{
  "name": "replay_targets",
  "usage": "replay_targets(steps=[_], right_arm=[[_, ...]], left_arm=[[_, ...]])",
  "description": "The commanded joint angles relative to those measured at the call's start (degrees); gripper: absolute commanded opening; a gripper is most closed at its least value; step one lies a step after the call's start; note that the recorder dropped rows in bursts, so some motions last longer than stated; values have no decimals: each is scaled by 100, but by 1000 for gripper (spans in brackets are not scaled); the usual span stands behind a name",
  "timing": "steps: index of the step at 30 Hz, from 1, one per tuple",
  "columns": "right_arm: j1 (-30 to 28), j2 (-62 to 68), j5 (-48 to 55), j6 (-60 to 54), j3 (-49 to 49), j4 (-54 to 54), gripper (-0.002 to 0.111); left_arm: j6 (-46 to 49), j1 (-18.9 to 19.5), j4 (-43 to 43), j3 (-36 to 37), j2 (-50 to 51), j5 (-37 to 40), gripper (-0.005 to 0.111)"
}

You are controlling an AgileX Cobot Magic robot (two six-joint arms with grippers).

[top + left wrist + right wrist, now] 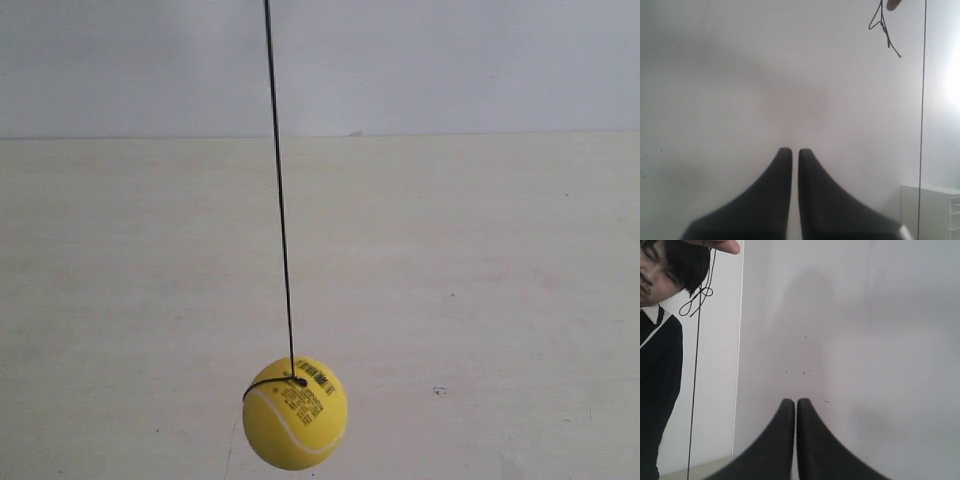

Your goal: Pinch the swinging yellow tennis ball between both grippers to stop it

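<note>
The yellow tennis ball (295, 413) hangs low in the exterior view on a thin black string (280, 190), with a white seam and black printed text near the knot. No arm or gripper shows in that view. In the left wrist view my left gripper (795, 151) is shut, its black wedge fingers nearly touching with nothing between them; the string (922, 100) runs down one side. In the right wrist view my right gripper (794, 402) is likewise shut and empty, and the string (694, 380) hangs off to the side. The ball is out of both wrist views.
A pale table surface (480, 300) lies behind and below the ball, with a white wall (450, 60) beyond. A person in a dark top (660, 360) holds the string's looped end with a hand (722, 246). A fingertip (894, 4) and a white shelf (935, 212) show in the left wrist view.
</note>
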Motion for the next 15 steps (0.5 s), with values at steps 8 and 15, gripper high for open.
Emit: replay_targets(steps=[8,15], right_arm=[[6,-26,3,32,-24,-16,0],[6,-26,3,32,-24,-16,0]], left_arm=[[-45,-2,-18,-8,-28,40,5],[1,-2,-18,-8,-28,40,5]])
